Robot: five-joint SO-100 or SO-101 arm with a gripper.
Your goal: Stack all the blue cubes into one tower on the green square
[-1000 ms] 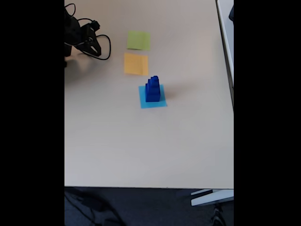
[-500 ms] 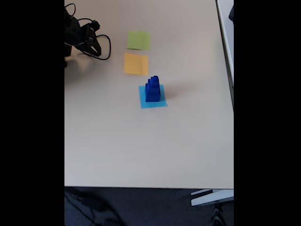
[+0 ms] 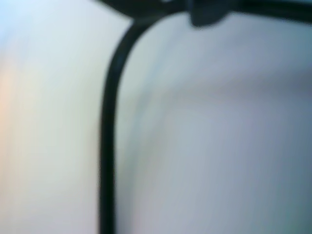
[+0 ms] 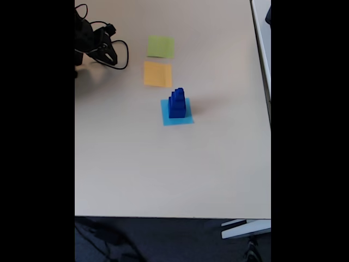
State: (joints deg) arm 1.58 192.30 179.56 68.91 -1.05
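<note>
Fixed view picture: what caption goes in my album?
Blue cubes stacked on the light blue square, green square bare.

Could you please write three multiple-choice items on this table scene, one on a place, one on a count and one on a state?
1. In the fixed view, the blue cubes stand on:
A. the green square
B. the orange square
C. the light blue square

2. How many paper squares lie on the table?
A. two
B. three
C. five

3. The green square is:
A. bare
B. under a tower
C. folded upright

Answers:
1 C: the stack sits on the light blue square.
2 B: green, orange square and light blue.
3 A: it lies flat with nothing on it.
</note>
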